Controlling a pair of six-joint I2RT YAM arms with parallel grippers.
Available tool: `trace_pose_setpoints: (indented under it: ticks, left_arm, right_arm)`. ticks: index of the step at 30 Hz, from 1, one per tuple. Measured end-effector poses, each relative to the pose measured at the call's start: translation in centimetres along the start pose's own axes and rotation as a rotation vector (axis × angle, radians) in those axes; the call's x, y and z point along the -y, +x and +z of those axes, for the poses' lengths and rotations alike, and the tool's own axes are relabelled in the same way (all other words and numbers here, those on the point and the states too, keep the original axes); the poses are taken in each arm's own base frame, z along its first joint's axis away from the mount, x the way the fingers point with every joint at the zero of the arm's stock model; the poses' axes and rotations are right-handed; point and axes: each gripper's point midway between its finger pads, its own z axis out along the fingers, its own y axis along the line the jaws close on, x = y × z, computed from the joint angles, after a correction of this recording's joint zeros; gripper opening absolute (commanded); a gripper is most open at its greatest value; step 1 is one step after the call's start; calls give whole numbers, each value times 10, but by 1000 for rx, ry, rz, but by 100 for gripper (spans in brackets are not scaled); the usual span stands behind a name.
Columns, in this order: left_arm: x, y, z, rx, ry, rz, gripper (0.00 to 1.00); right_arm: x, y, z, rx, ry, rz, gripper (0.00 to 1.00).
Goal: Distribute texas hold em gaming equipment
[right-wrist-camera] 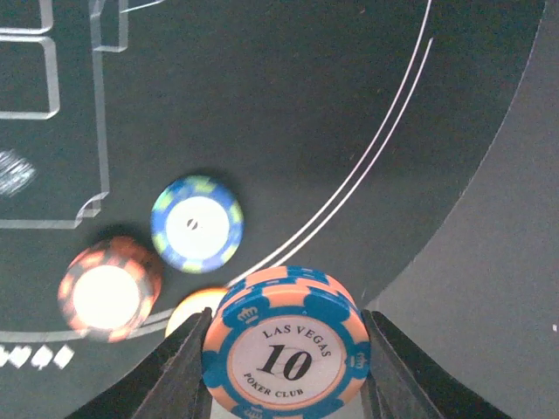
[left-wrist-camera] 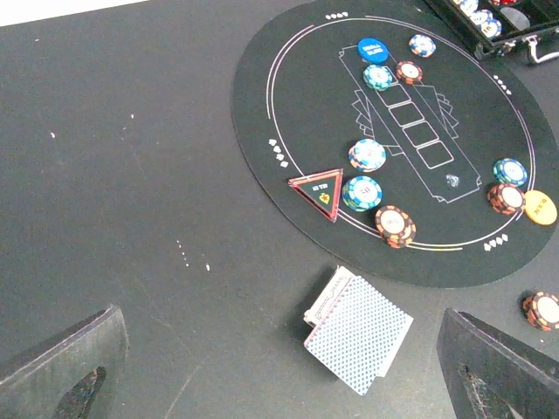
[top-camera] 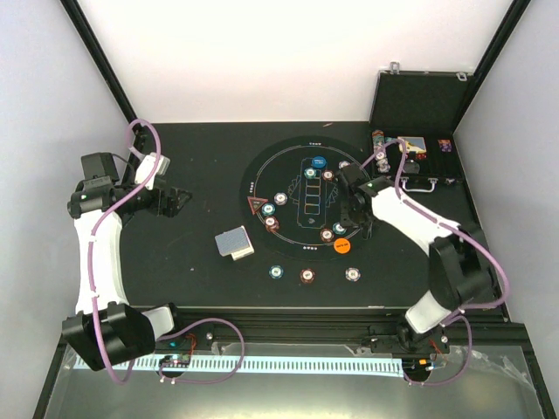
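My right gripper (right-wrist-camera: 286, 362) is shut on a stack of pale orange-and-blue "10" poker chips (right-wrist-camera: 286, 347), held above the right rim of the round black mat (top-camera: 297, 148). Below it lie a blue-green chip (right-wrist-camera: 196, 223), a red chip (right-wrist-camera: 106, 288) and the orange button (right-wrist-camera: 194, 312). My left gripper (left-wrist-camera: 279, 384) is open and empty at the table's left (top-camera: 175, 202). The deck of blue-backed cards (left-wrist-camera: 358, 332) lies on the table, left of the mat's front, and it also shows in the top view (top-camera: 234, 243). The red triangle (left-wrist-camera: 319, 189) and the blue button (left-wrist-camera: 373, 49) sit on the mat.
Three chips (top-camera: 277, 271), (top-camera: 307, 275), (top-camera: 352, 274) lie in a row off the mat near the front edge. An open black chip case (top-camera: 410, 148) stands at the back right. Several more chips sit around the mat's printed card outlines (top-camera: 312, 188).
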Motion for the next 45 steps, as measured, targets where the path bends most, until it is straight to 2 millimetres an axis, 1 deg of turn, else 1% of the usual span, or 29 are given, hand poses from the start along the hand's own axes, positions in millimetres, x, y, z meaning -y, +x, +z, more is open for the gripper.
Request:
trace_pose_setpoints:
  ticks: [3,7,9,11,15,16,17,18,20,22,25,27,29,31,33,35,37,39,42,45]
  left_arm:
    - [1,2,0,-6,3,6,99]
    - [3,6,0,-21,11,17,99]
    - [4,8,0,-28,15,30,99]
    - [6,10,0,-38,22,45,99]
    - [8,22,4,-79,52,79,99]
    - [10,26,4,-92,63,93,99]
    - [10,30,7,-107,76,99,99]
    - [12,33,9,-122,91,115,99]
    - [15,40,13,-152,120,141,99]
    - [19,46,17,-183,142,178,99]
    - [27,55,23,-229,166,250,99]
    - [33,62,28,-264,181,309,99]
    - [37,70,33,-300,193,357,99]
    - [41,78,39,-337,201,398,99]
    - [45,86,43,-374,209,445,99]
    - [49,90,48,-396,218,495,99]
    - [53,93,52,-410,229,541,99]
    - [56,97,58,-415,237,577,99]
    - [57,112,68,-430,248,591,99]
    - [58,126,76,-443,263,588,99]
  right_arm:
    - [9,-12,28,-33,32,19,30]
    - [15,-16,57,-82,63,20,30]
    - [17,-18,68,-94,75,15,31]
    - [19,-19,73,-96,83,14,33]
    - [22,-24,79,-89,84,16,43]
    - [24,-25,81,-88,85,21,47]
    - [25,-26,83,-89,85,26,56]
    - [26,-27,85,-89,83,29,62]
    - [27,-28,89,-91,76,30,70]
    - [26,-29,89,-86,66,42,77]
    - [23,-33,87,-73,50,48,83]
    - [20,-34,80,-55,30,56,86]
    - [18,-38,68,-19,2,67,90]
    - [13,-43,49,31,-28,80,93]
    - [1,-46,29,98,-77,78,96]
    - [-18,-43,12,157,-134,58,100]
    - [-39,-32,1,200,-199,28,100]
    - [-60,-14,-2,215,-258,-10,100]
    - [-81,15,8,200,-309,-55,100]
    - [-94,39,17,180,-343,-93,100]
